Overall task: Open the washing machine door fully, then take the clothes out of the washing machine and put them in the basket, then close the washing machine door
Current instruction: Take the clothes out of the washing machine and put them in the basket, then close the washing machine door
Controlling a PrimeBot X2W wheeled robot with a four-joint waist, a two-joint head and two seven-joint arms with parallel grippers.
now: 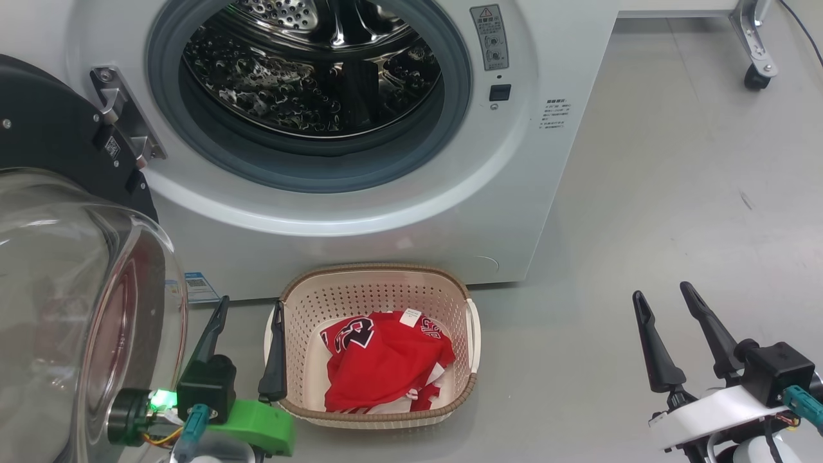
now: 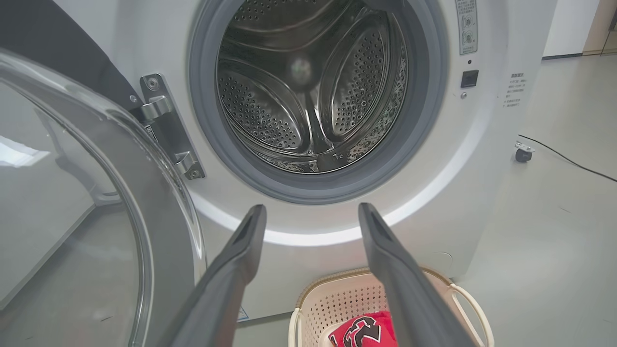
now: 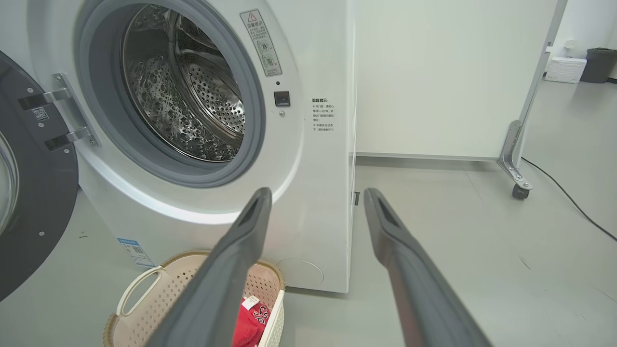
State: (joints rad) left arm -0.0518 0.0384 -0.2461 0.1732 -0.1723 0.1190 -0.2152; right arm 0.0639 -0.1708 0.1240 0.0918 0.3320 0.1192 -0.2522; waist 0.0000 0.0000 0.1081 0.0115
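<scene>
Closest to the head camera, at the lower left of the frame, the washing machine door (image 1: 71, 257) is standing swung wide, its bulging glass bowl showing large and its matte black inner face rising above it. Just to the right of the glass, I am seeing the left gripper (image 1: 251, 302) released, its two dark fingers spread apart and holding nothing. One fingertip is lying close to the left edge of the basket (image 1: 379, 269). At the lower right of the frame, the right gripper (image 1: 662, 290) is likewise splayed and empty, hovering over bare floor well apart from everything.

At the bottom centre, the basket is sitting on the floor just in front of the washing machine (image 1: 514, 193). The clothes (image 1: 382, 360) are lying crumpled inside it, red with a white tag uppermost. At the top centre, the steel drum (image 1: 308, 71) is looking empty to me.

I am judging the unloading finished and the closing of the door as the step in hand. I expect the next move to be the left gripper getting round to the door's outer side and sweeping it rightward about the hinge (image 1: 122, 116), until it is seating against the grey seal.

Being round, the door has no long axis. It is standing upright on its hinged edge, and its glass bulge is pointing toward the right of the frame and toward me.
</scene>
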